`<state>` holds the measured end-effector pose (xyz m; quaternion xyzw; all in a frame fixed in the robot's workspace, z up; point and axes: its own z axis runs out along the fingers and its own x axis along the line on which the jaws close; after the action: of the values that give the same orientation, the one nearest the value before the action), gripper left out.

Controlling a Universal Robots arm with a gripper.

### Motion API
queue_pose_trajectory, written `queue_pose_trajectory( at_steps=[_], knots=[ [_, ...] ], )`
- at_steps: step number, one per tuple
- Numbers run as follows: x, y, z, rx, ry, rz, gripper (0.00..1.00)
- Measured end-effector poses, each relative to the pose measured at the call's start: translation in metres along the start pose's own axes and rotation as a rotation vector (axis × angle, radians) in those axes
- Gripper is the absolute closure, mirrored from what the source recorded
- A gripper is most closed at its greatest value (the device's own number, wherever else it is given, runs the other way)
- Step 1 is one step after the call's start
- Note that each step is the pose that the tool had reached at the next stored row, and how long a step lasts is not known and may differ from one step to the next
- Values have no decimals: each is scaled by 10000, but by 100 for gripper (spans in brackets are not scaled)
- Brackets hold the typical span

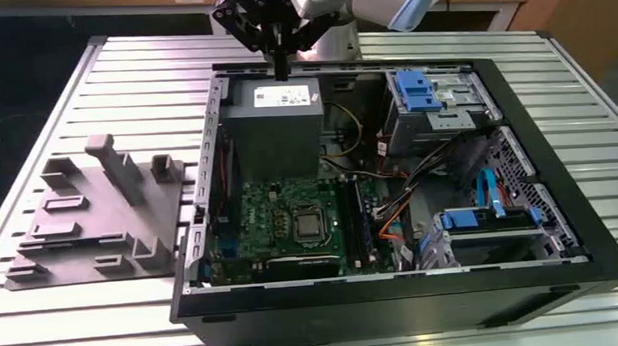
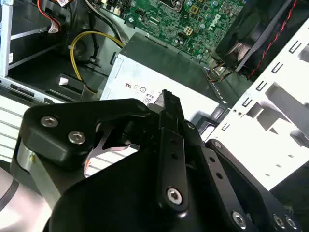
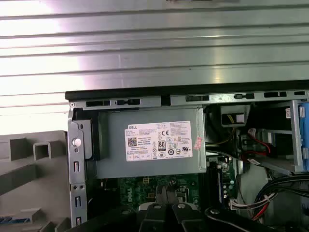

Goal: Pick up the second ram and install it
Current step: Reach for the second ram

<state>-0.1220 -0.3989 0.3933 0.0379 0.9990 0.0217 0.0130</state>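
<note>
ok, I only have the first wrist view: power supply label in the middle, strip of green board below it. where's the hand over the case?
Observer: In the exterior view the hand hangs over the end of the power supply farthest from that camera, by the case's far rim.
Operator: open or shut?
Observer: Shut. In the second wrist view its fingers lie together.
Operator: what else is inside?
Observer: In the exterior view, the processor sits uncovered in the middle of the green board.
</note>
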Motion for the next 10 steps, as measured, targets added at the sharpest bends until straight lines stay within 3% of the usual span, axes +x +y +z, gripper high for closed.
queue_pose_trajectory(
  at_steps=[10],
  knots=[
    [0, 0, 0, 0, 0, 0, 90]
  ],
)
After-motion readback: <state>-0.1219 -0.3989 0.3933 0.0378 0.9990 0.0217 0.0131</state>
